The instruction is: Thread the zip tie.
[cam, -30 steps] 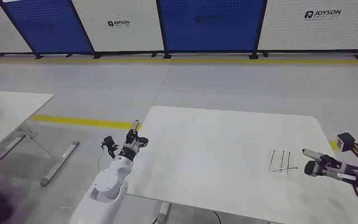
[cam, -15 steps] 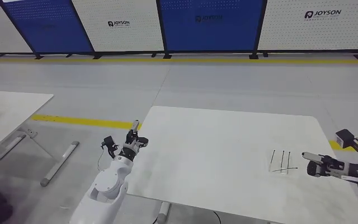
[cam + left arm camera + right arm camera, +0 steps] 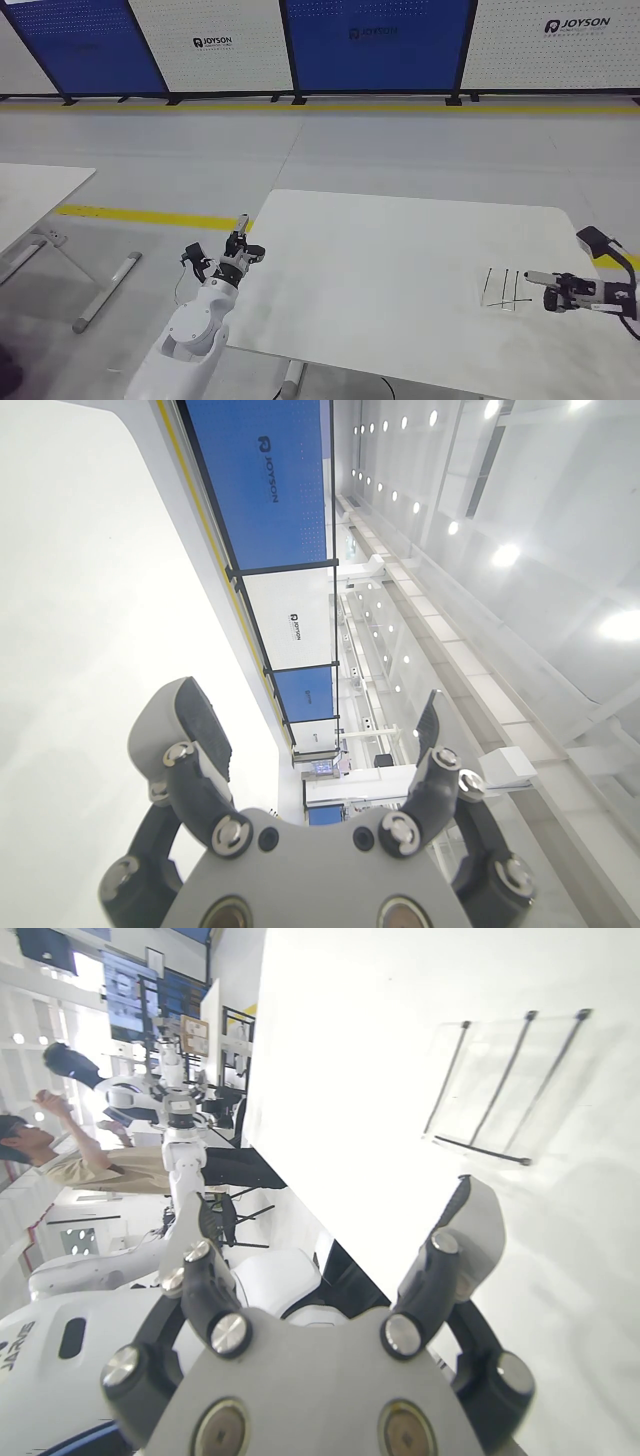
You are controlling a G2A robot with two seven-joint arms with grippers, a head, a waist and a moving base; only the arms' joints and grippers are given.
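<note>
Several black zip ties [image 3: 503, 290] lie near the right edge of the white table [image 3: 400, 270]. Three run side by side and one crosses their near ends. In the right wrist view the zip ties [image 3: 505, 1083] rest on a thin clear sheet. My right gripper [image 3: 533, 278] hovers just right of them, open and holding nothing; its fingers [image 3: 470, 1208] stand wide apart around the right gripper's [image 3: 330, 1203] gap. My left gripper [image 3: 241, 225] stands at the table's left edge, pointing level. The left gripper [image 3: 312, 705] is open and holds nothing.
A second white table [image 3: 30, 195] stands off to the left across a strip of floor. Blue and white panels [image 3: 380, 45] close off the back. The wide middle of the work table is bare.
My right gripper has shifted a little left towards the zip ties, and its wrist has swung upward. The left arm has stayed still.
</note>
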